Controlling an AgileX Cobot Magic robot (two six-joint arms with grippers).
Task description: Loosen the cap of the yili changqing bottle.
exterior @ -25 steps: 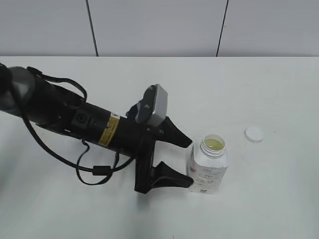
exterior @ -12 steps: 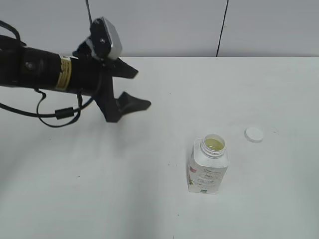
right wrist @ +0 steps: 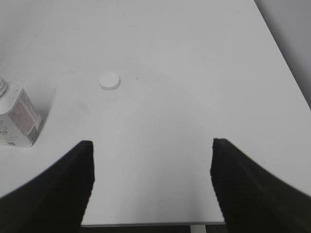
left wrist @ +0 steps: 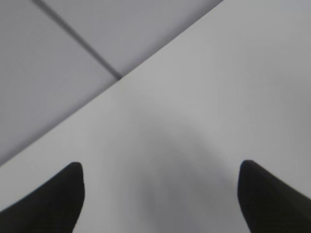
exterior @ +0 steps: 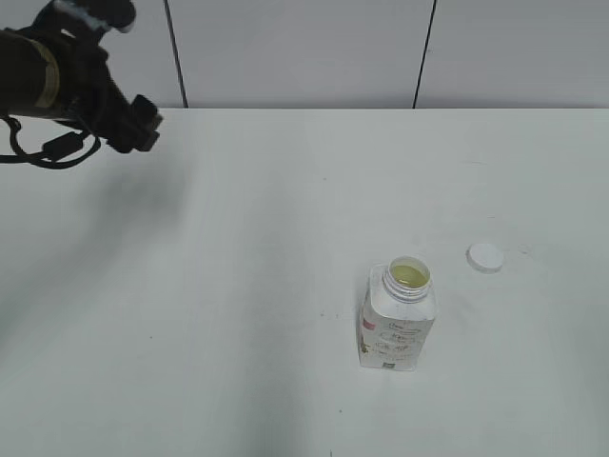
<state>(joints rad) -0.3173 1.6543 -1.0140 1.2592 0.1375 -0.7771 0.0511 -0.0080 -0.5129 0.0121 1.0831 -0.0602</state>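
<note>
The yili changqing bottle (exterior: 398, 324) stands upright on the white table right of centre, its wide neck uncovered and pale liquid showing inside. The cap (exterior: 485, 256) lies flat on the table to the bottle's back right, apart from it. My left gripper (exterior: 138, 124) is raised at the far back left, blurred; in the left wrist view it (left wrist: 160, 165) is open and empty over bare table. My right gripper (right wrist: 151, 143) is open and empty near the table's front edge, out of the exterior view. From there the bottle (right wrist: 17, 116) is at the left and the cap (right wrist: 110, 81) ahead.
A grey panelled wall (exterior: 304, 52) runs behind the table. The table's near edge (right wrist: 146, 224) shows just under my right gripper. The left arm's cable (exterior: 52, 148) hangs at the back left.
My left arm has pulled away from beside the bottle, rising and swinging to the far back left, jaws still open and empty. Bottle and cap have not moved.
</note>
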